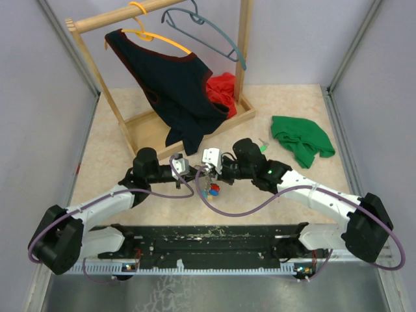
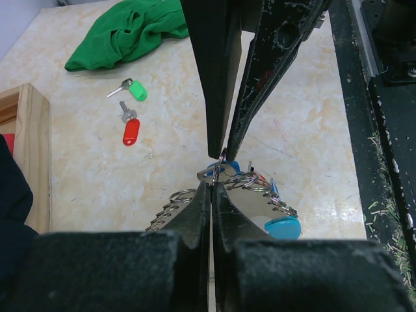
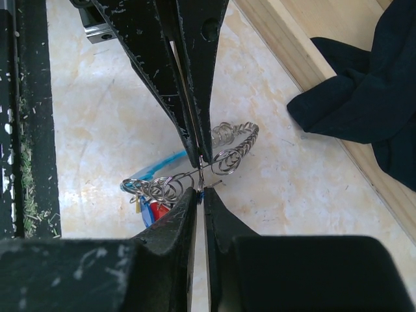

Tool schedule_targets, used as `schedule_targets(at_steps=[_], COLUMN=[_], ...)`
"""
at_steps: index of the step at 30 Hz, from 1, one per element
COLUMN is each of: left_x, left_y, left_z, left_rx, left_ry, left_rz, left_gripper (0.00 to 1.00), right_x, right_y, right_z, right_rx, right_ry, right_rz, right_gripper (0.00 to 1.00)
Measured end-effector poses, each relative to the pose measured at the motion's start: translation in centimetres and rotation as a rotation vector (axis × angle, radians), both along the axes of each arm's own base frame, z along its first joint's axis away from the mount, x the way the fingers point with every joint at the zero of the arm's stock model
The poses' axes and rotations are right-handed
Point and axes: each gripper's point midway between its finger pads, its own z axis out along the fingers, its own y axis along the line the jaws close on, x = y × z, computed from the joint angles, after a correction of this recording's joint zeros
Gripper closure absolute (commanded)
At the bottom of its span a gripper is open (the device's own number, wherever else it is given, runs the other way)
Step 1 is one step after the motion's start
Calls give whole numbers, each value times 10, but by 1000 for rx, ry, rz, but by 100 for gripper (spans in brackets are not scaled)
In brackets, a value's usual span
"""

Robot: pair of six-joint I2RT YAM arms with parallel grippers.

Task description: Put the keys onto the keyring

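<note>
My two grippers meet tip to tip above the middle of the table. The left gripper (image 1: 198, 172) (image 2: 213, 185) (image 3: 199, 156) is shut on a wire ring of the keyring (image 3: 234, 146), whose coiled loops and light-blue band (image 3: 162, 162) hang well above the tabletop. The right gripper (image 1: 211, 172) (image 3: 200, 190) (image 2: 221, 153) is closing on that same ring. Several small rings and red and blue caps (image 1: 212, 190) dangle below. A green-capped key (image 2: 135, 89) and a red-capped key (image 2: 130, 132) lie loose on the table.
A crumpled green cloth (image 1: 301, 140) lies at the right, beyond the loose keys. The wooden rack (image 1: 188, 123) with a dark garment (image 1: 172, 78) and a red cloth (image 1: 222, 91) stands behind the grippers. A black rail (image 1: 208, 237) runs along the near edge.
</note>
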Motion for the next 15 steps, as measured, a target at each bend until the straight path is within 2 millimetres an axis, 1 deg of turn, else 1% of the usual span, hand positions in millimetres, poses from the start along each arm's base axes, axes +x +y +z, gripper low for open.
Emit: schedule_targets(at_steps=[3,15], left_x=[0,0], left_y=[0,0], left_z=[0,0], left_rx=[0,-1], left_ry=[0,3], left_rz=[0,0], left_gripper=[100,100], right_x=[0,-1], right_y=[-1,-1], right_z=[-1,-1], right_rx=[-4,-9], right_ry=[3,7], right_rz=[-1,0], right_gripper=[100,100])
